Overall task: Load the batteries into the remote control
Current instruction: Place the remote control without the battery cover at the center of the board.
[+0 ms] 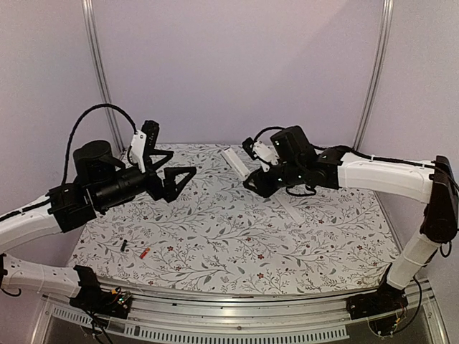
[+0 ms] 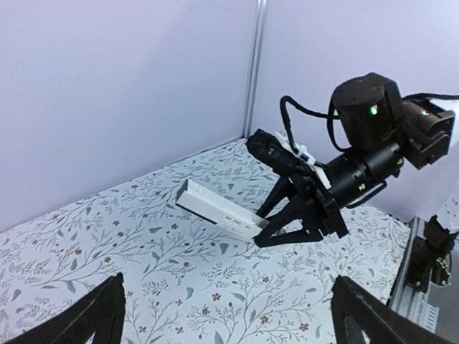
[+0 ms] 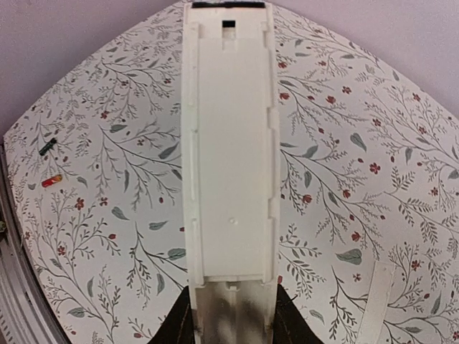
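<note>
Above the floral table [image 1: 237,244], the right gripper [image 1: 252,179] is clamped on one end of the remote control [image 1: 235,160], held off the surface with its open compartment facing the wrist camera. The left gripper [image 1: 183,161] hangs in the air, jaws spread wide and holding nothing. A white cover strip [image 1: 290,208] lies near the right gripper. The black battery [image 1: 124,246] and red-orange battery [image 1: 144,253] lie near each other, not touching, by the front left edge.

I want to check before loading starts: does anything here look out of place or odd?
Nothing looks damaged. The remote control is gripped by the right hand with its back open, while its loose cover strip lies on the table nearby. The black battery and red-orange battery lie far away, near the front left edge.
</note>
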You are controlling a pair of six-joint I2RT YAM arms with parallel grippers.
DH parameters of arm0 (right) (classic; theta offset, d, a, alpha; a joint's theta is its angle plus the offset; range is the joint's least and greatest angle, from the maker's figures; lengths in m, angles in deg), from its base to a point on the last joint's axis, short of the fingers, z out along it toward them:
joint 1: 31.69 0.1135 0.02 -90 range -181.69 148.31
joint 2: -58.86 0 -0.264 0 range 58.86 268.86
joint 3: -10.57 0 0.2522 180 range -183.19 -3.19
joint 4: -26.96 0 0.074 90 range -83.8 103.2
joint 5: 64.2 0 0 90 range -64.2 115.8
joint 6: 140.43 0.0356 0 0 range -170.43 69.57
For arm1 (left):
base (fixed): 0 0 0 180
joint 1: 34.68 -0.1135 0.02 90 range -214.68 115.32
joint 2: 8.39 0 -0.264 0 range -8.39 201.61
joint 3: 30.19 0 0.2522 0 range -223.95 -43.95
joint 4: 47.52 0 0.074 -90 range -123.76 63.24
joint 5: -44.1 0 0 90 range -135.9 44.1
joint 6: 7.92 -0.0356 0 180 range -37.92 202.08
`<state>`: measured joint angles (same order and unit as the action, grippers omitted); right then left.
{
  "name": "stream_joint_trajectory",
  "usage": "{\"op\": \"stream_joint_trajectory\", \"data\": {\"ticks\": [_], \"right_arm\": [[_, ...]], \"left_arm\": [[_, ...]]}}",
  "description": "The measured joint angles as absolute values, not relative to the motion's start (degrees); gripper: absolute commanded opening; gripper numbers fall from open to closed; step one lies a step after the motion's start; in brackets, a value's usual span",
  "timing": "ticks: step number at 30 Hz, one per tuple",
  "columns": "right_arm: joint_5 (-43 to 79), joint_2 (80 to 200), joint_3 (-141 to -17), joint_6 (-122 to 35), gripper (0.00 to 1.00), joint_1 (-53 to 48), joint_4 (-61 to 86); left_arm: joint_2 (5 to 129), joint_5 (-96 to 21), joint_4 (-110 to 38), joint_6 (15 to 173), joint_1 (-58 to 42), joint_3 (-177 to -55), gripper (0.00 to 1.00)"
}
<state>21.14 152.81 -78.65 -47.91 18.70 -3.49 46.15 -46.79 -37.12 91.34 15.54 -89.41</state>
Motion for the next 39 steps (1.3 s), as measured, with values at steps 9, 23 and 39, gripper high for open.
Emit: {"op": "stream_joint_trajectory", "data": {"ticks": [9,23,39], "right_arm": [[34.0,164.1,-76.8,-36.6,0.00,18.1,-15.7],[36.6,170.7,-75.9,-32.5,0.18,18.2,-21.4],[37.5,170.8,-77.3,-34.1,0.99,18.2,-23.3]], "left_arm": [[46.5,-66.0,-11.7,96.8,13.0,-95.4,0.85],[61.1,-68.2,8.1,99.6,9.9,-98.3,0.79],[70.2,-62.3,20.1,89.9,9.8,-113.9,0.86]]}}
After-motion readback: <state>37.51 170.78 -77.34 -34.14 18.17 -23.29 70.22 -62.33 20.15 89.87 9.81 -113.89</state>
